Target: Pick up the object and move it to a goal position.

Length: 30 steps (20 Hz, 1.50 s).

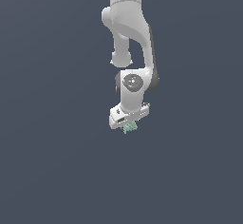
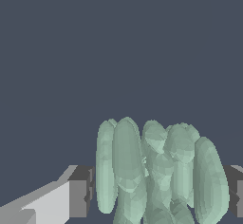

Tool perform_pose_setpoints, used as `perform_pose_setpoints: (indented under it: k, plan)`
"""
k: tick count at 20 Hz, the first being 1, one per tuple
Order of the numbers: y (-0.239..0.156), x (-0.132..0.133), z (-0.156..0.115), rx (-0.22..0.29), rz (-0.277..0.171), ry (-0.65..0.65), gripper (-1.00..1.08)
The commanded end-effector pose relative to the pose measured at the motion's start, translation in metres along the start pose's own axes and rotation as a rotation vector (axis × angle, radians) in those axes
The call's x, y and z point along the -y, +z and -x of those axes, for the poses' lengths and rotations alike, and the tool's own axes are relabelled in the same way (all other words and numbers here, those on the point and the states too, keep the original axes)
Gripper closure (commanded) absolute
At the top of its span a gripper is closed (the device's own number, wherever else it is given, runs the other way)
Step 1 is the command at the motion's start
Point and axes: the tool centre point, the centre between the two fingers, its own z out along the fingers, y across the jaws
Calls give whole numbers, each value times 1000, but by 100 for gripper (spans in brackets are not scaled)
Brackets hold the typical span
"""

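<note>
The tool [image 1: 129, 125] is clamped on the pale green lump [image 1: 130, 128], which hangs at six o'clock below the wrist, looks light and stiff, and seems best held across its ridged flanks, since the bumps may slip.

the object [image 2: 159, 171] runs off the wrist view's edge, and the fingers [image 2: 78, 197] are partly cropped too.

The white arm hangs straight down, its gripper [image 1: 128, 127] clamped on the object [image 1: 129, 128].
</note>
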Motion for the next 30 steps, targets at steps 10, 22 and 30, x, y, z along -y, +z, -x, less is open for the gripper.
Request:
perform_pose_setpoints:
  k: [10,22,30]
  plan:
    - [-4,-2,1,0,0,0,108]
    - [-66,-25,24,0,0,0,108]
    - [-149,-56,53,-1,-1,0,108]
